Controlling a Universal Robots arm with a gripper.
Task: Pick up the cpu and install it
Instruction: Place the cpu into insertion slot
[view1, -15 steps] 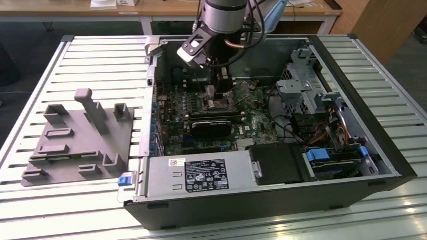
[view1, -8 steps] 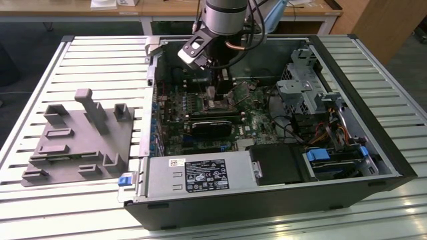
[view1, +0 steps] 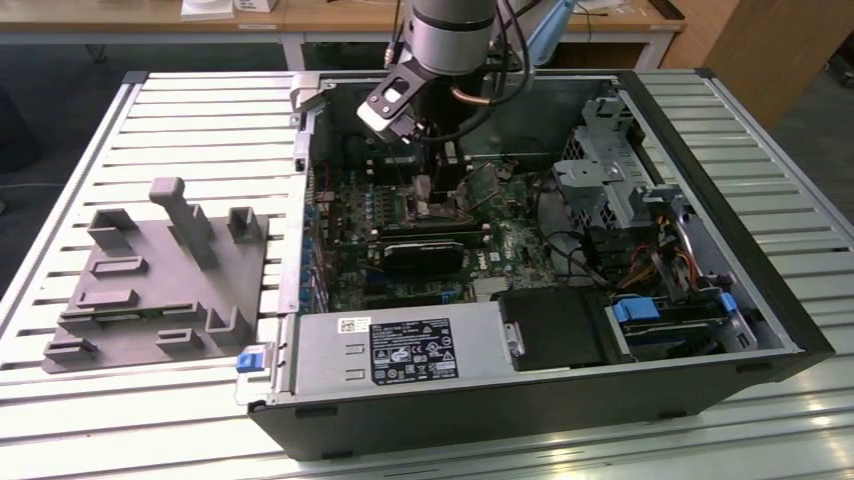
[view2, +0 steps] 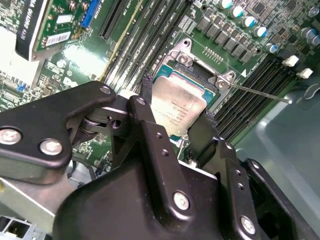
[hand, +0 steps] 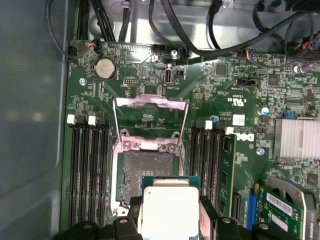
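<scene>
Pincer (view2: 176, 117) gripping cpu (hand: 167, 207), held over open socket (hand: 147, 170)

The cpu (hand: 170, 210) has a dull silvery metal top, the fingers (view2: 150, 125) are matt black, and the fixture plate (view1: 147, 290) is matt grey plastic.

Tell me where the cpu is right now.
In both wrist views the cpu is clamped in the gripper, over the open socket on the motherboard, memory slots on either side.

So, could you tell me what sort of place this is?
Probably a robotics lab or workshop: an open computer case lies on a slatted metal table, a grey fixture plate beside it, and the gripper holds the cpu at the socket.
</scene>
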